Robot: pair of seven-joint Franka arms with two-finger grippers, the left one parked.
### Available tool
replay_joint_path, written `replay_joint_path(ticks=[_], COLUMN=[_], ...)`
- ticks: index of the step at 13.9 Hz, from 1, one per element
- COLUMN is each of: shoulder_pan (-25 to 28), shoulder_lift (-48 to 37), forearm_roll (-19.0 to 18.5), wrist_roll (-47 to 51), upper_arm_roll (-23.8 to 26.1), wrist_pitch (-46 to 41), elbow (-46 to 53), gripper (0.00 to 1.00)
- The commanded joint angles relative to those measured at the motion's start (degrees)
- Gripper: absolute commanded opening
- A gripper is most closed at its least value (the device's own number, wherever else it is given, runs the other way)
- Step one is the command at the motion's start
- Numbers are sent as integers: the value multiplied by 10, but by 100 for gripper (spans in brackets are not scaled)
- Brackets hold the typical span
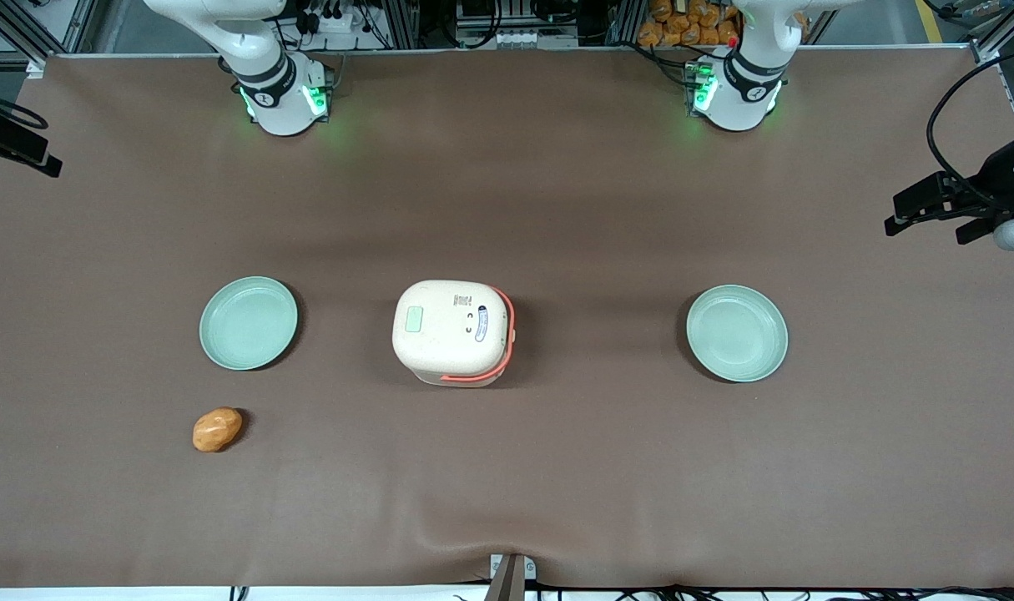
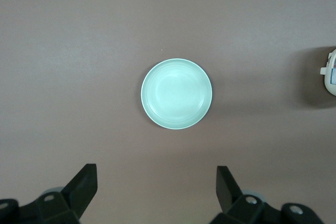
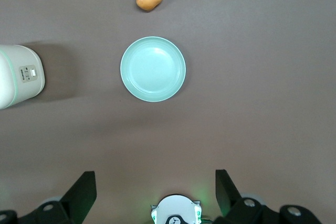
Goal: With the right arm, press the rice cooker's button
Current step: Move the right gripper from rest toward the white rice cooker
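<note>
Hard, glossy, light-looking rice cooker [image 1: 452,332] at table centre — best pressed squarely on its button, gripper [image 3: 152,192] spread wide, hovering above the nine-o'clock plate [image 1: 249,323].

Right arm [image 1: 264,79] raised high, wrist pointing straight down; gripper [image 3: 155,195] hanging well above the counter [image 3: 262,103], fingers [image 3: 84,190] spread wide, holding nothing.

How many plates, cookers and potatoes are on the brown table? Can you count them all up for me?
Pale green plates: 2
Cream rice cooker: 1
Potato: 1
Total: 4 things on the table.
The gripper hangs open high above the plate at the working arm's end, holding nothing.
</note>
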Motion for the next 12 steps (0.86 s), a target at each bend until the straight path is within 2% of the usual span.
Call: replay_joint_path(ticks=[1,4,6,10,12], shoulder_pan=[-10,-6,-2,88,110], shoulder_lift=[0,6,24,84,108], forearm_roll=[-2,3,24,34,49], wrist_roll=[5,-2,-4,8,13], upper_arm_roll=[8,10,11,11,11], wrist_pitch=[-5,-4,-1,22,47], elbow=[7,10,11,11,6], gripper=[100,100,100,100,100])
